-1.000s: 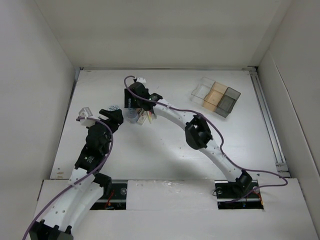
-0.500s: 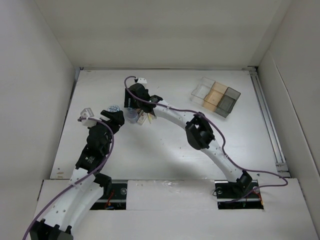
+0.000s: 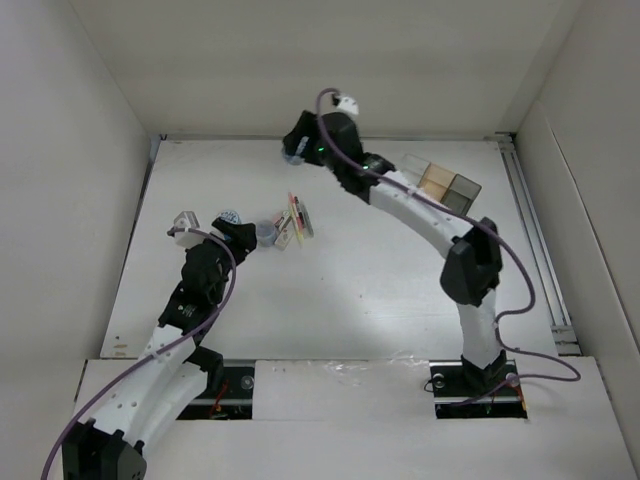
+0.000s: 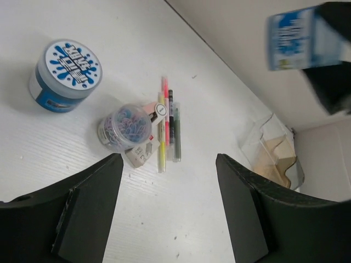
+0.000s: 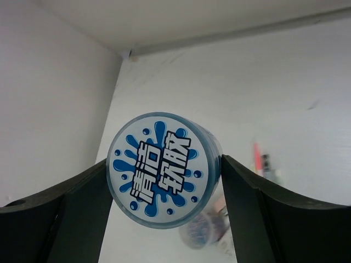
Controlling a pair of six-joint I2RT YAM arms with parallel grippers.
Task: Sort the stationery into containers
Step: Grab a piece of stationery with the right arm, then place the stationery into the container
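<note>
My right gripper [image 3: 297,150] [image 5: 164,181] is shut on a round blue tub [image 5: 162,167] with a splash-patterned lid, held up in the air over the far part of the table. The left wrist view shows that tub [image 4: 293,37] at the top right. A second blue tub [image 4: 66,74] [image 3: 226,217] stands on the table. Beside it are a clear jar of clips [image 4: 125,127] [image 3: 266,232], pink, yellow and dark sticks [image 4: 164,129] [image 3: 295,222], and small white boxes [image 4: 141,154]. My left gripper [image 4: 167,219] [image 3: 245,236] hovers open just near of this pile. The containers [image 3: 455,195] [image 4: 274,156] sit far right.
The right arm [image 3: 420,215] arches over the table from its base to the far middle and covers part of the containers. White walls close in the table on three sides. A metal rail [image 3: 535,240] runs along the right edge.
The right gripper has lifted a blue tub from beside the pile and swung it up and toward the far middle. The left gripper has edged slightly toward the pile.
</note>
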